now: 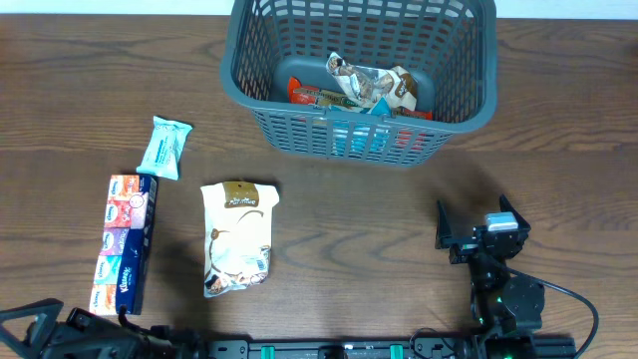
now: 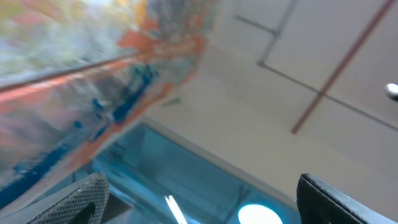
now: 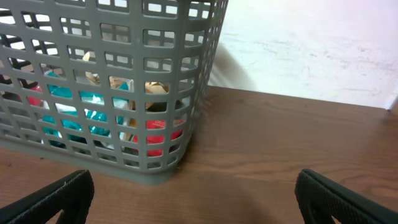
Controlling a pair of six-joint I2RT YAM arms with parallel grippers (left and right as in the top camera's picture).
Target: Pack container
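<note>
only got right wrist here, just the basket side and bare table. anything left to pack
Observer: Yes, three things lie left of the basket: a teal packet, a tissue multipack and a white pouch.
Operator: which is nearest the basket
Observer: The white pouch, in front of the basket's left corner.
Operator: left gripper free?
Observer: The left gripper looks open, with nothing between its fingers.

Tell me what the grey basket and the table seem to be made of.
Container: looks like moulded plastic, dark grey and matte; the uniform slotted lattice and thick one-piece rim suggest it. Table: dark brown wood or wood-look laminate, low sheen; grain streaks show, but which cannot be told.
</note>
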